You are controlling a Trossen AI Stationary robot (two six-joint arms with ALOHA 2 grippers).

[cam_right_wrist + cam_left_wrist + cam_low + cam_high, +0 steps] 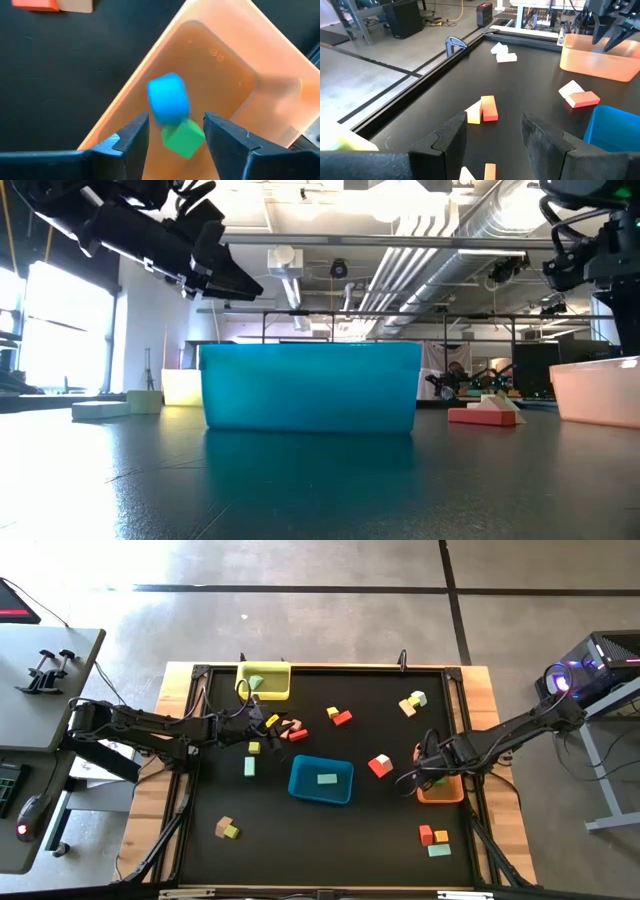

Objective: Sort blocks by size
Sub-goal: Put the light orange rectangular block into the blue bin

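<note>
At frame left, left hand (243, 721) open, empty, above orange and yellow blocks (483, 108) near yellow tray (265, 681). At right, right hand (172, 131) open over orange tray (220, 85); blue block (168, 98) apparently dropping beside green block (183, 137). Advise lifting straight up, clear of tray wall.
</note>
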